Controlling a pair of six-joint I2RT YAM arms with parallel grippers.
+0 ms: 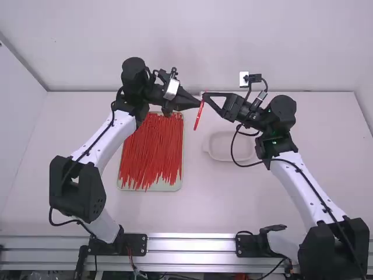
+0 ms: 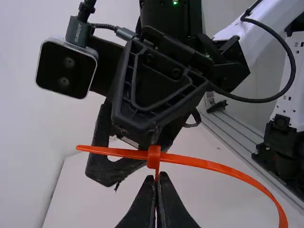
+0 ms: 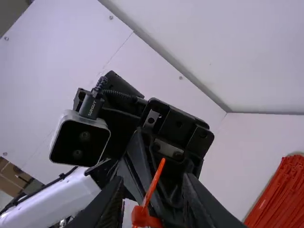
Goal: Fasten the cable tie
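Held in the air over white worktop [image 1: 233, 198], at two o'clock of heap of spare red ties [image 1: 152, 149]: looped red plastic cable tie [image 2: 204, 164], clamped at its head by closed left pincer [image 2: 156, 176]. Right pincer [image 1: 204, 95] partly open either side of it.

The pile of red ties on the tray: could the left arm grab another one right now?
Probably not yet. The pile lies uncovered close to the left gripper, so the way is free, but its jaws are shut on a cable tie.
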